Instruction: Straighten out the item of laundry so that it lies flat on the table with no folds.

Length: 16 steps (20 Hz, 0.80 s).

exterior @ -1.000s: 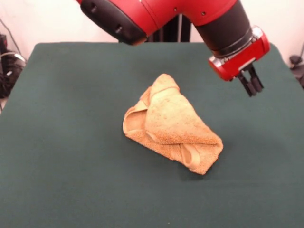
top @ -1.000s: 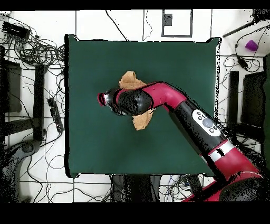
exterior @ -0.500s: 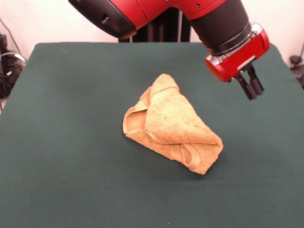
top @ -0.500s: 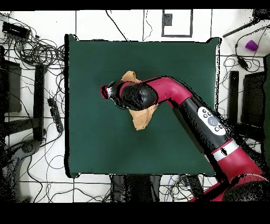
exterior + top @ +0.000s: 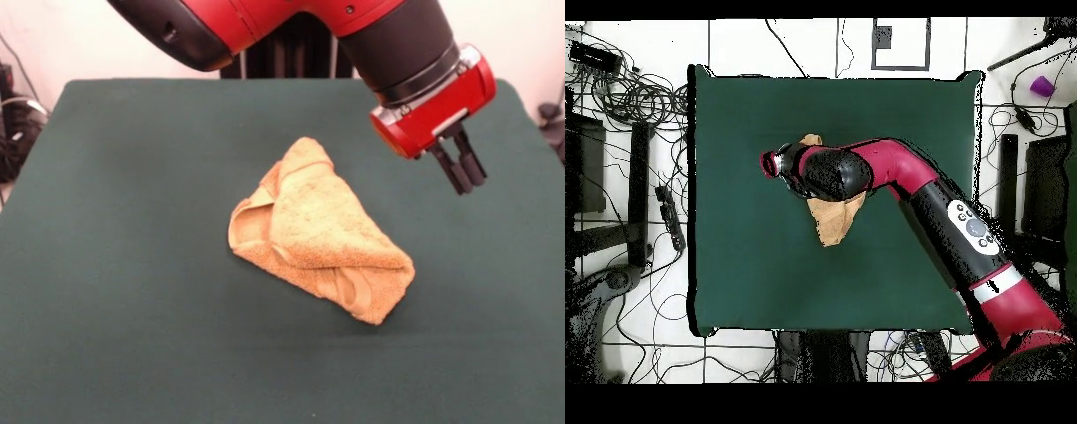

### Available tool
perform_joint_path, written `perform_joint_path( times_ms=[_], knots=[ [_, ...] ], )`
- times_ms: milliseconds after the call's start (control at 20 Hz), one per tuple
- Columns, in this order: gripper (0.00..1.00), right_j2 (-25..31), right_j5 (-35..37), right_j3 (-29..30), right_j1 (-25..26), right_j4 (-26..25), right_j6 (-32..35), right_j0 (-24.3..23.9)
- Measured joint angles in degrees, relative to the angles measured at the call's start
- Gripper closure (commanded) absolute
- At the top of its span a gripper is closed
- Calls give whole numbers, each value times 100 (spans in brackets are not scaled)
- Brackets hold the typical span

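Green table (image 5: 132, 291), shut empty jaws aloft

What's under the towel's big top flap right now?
Beneath the towel's top flap, more folded layers show at its edges, with a smooth band at the near corner. The table lies underneath; what lies deeper in the folds is covered.

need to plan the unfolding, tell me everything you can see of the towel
The towel is golden-orange terry cloth, bunched into a rough triangular bundle near the middle of the green table. One large flap is folded over the top, and smoother hemmed edges curl out at its left side and at its near right corner. It lies on the table with several layers stacked, not flat. Nothing else touches it: the gripper hangs in the air up and to its right. From overhead the arm hides most of it.
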Motion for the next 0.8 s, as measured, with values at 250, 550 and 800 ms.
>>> perform_joint_path(
  times_ms=[250, 550, 800],
  knots=[
    [100, 10, 0, -1, 0, 3, 0, -1],
    [100, 26, 1, -2, 5, 9, -1, -3],
    [100, 64, 1, -4, 13, 9, -2, -24]
  ],
)
